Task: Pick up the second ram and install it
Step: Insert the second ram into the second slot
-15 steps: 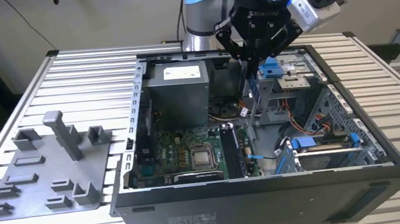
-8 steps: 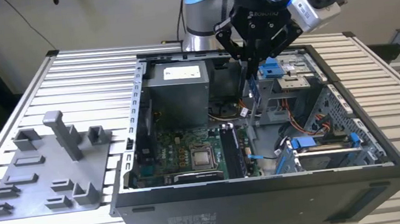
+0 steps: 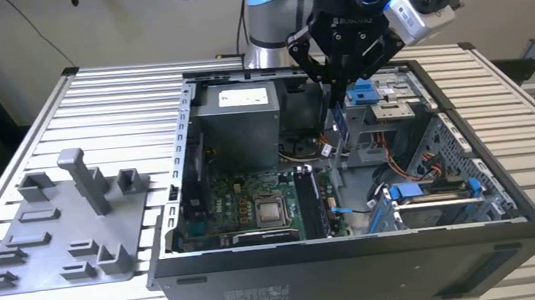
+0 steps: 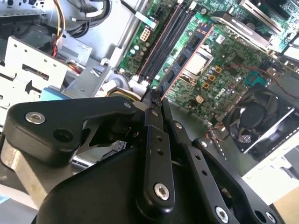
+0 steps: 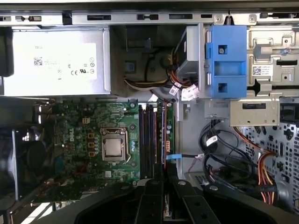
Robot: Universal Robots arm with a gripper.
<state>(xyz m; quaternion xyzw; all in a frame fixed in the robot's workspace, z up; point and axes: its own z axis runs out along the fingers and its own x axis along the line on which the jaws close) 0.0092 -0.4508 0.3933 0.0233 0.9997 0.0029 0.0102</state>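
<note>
Ram stick (image 4: 187,46) over the slots (image 5: 145,140)
Gripper (image 4: 155,99) is clamped on it; any tilt and it'll probably jam at the motherboard (image 5: 74,121) edge.

In the second wrist view the second ram (image 4: 186,53) has its held end hidden between the gripper (image 4: 156,98) fingers — label not discernible; the gripper's body runs off the frame. The exterior view crops the arm (image 3: 268,2).

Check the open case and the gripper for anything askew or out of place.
Nothing stands out. The gripper holds the second ram above the open case, and in the second wrist view the stick looks lined up with the memory slots. Cables lie beside the board, none across the slots.
</note>
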